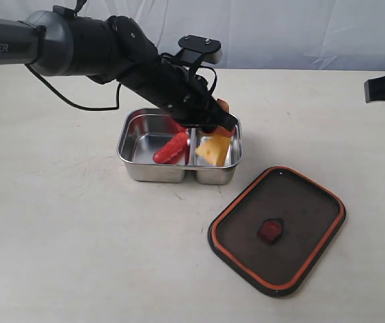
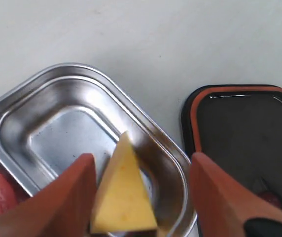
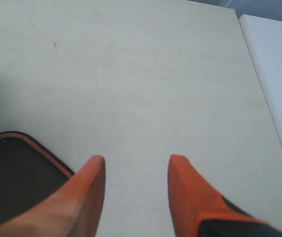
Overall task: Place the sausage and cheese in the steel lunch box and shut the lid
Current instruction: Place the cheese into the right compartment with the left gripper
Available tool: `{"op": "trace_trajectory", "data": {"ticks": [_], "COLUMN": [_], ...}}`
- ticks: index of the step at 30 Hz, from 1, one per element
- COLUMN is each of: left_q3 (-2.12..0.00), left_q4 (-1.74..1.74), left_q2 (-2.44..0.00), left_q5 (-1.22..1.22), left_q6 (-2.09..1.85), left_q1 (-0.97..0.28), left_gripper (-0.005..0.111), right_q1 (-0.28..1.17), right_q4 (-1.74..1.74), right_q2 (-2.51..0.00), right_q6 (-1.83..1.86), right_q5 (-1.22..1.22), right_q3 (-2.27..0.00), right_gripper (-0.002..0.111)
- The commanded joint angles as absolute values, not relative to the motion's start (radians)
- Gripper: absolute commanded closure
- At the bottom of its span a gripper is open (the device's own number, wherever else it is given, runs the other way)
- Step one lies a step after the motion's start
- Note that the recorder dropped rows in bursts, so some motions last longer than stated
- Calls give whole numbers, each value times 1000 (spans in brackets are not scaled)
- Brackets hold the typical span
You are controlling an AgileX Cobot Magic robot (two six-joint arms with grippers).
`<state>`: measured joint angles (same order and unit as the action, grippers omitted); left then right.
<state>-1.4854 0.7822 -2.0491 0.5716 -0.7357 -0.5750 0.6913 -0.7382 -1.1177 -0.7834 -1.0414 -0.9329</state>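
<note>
Downward, left arm (image 1: 145, 67) slants over the steel lunch box (image 1: 153, 172), jaws spread astride the cheese (image 1: 213, 151); right jaws spread

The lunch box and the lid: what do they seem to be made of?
The lunch box looks like polished steel: its walls are shiny and mirror-like. The lid seems to be dark, glossy plastic with an orange, probably rubbery rim; the look alone cannot confirm this.

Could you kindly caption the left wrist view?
Open jaws flank the cheese in the smaller compartment of the steel lunch box.
</note>
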Motion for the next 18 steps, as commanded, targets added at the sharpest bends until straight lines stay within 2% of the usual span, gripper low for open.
{"op": "trace_trajectory", "data": {"ticks": [1, 5, 7, 8, 12, 18], "left_q3": [-1496, -1503, -1506, -1506, -1506, -1454], "left_q4": [798, 798, 795, 782, 678, 469], "left_q2": [-2053, -2053, -2048, -2046, -2012, -1893], "left_q5": [572, 603, 623, 632, 713, 728], "left_q6": [-739, -739, -736, -736, -681, -501], "left_q1": [-580, -580, -580, -580, -578, -578], "left_gripper": [49, 50, 58, 65, 106, 107], "right_q1": [687, 687, 687, 687, 687, 687], "right_q4": [-737, -725, -712, -702, -624, -573], "right_q2": [-1111, -1111, -1111, -1111, -1111, -1111], "right_q6": [-783, -765, -747, -735, -627, -580], "right_q5": [-1066, -1094, -1114, -1124, -1177, -1193], "right_q3": [-931, -931, -931, -931, -931, -931], "right_gripper": [68, 68, 68, 68, 68, 68]}}
